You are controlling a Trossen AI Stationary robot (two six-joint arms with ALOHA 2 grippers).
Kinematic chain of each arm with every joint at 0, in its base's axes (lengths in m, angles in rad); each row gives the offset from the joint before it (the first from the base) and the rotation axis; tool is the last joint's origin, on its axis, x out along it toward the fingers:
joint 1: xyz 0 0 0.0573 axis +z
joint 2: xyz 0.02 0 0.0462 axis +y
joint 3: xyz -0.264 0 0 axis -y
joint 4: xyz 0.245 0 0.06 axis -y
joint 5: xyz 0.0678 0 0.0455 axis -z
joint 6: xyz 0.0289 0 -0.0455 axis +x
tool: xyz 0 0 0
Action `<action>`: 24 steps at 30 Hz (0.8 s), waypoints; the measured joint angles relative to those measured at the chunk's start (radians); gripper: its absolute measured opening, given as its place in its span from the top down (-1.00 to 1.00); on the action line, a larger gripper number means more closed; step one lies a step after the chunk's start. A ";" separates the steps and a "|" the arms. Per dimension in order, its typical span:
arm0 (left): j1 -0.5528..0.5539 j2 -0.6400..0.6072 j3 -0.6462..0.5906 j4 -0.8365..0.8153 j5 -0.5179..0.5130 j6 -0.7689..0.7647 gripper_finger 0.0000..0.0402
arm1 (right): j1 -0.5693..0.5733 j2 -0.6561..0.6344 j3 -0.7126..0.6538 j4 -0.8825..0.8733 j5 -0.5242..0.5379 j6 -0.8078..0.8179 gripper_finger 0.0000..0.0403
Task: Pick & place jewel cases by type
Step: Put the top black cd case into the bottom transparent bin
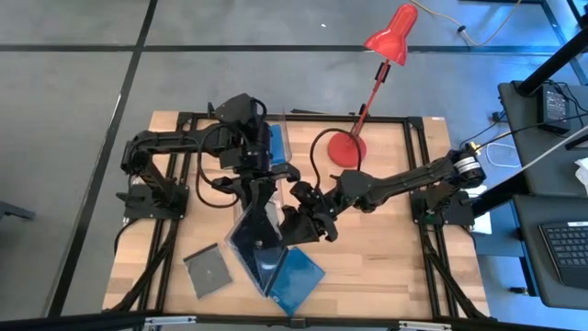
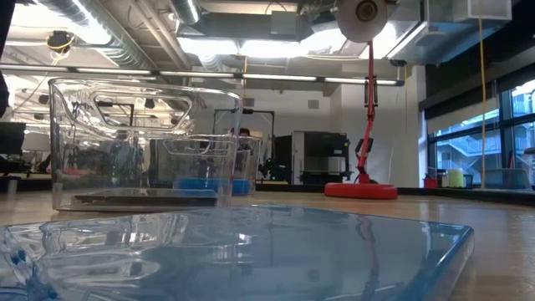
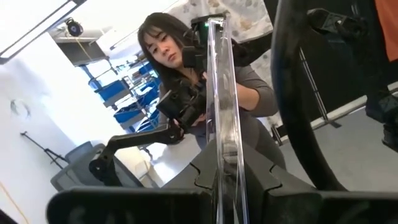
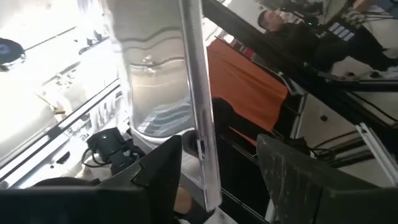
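Note:
My left gripper (image 1: 260, 195) is shut on a dark transparent jewel case (image 1: 255, 232), held tilted above the table's middle. My right gripper (image 1: 296, 223) is open at that case's right edge; in the right wrist view the case's edge (image 4: 200, 106) stands between its two fingers, close to one of them, and I cannot tell whether it touches. A grey case (image 1: 207, 272) lies flat at the near left. A blue case lies flat near the front edge, under the held case; it fills the low view's foreground (image 2: 251, 251). My left gripper pinches the transparent case's far edge (image 3: 225, 155) between its two fingers, the case seen edge-on running away from the fingers. The fingers come from the far side, pointing level. The case is lifted clear of the table and tilted, its free end toward the near edge.
Two clear bins (image 1: 277, 140) stand at the far middle; one holds a blue case (image 2: 209, 184), the other a dark case (image 2: 138, 199). A red desk lamp (image 1: 347, 147) stands at the far right. A person shows beyond the table (image 3: 168, 43).

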 joint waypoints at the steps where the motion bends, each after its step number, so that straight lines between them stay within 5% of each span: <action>1: 0.000 0.002 0.000 0.000 0.000 -0.001 0.86 | 0.000 0.001 0.000 0.010 -0.002 0.000 -0.05; 6: 0.001 0.005 0.000 0.000 -0.003 -0.036 0.86 | 0.004 0.001 0.000 0.083 -0.033 -0.021 0.05; 18: -0.001 0.006 0.000 0.002 -0.036 0.010 0.86 | 0.008 0.002 0.000 0.097 -0.052 -0.029 0.64; 24: -0.002 0.006 0.000 0.008 -0.059 0.011 0.85 | 0.009 0.002 0.000 0.099 -0.055 -0.024 0.71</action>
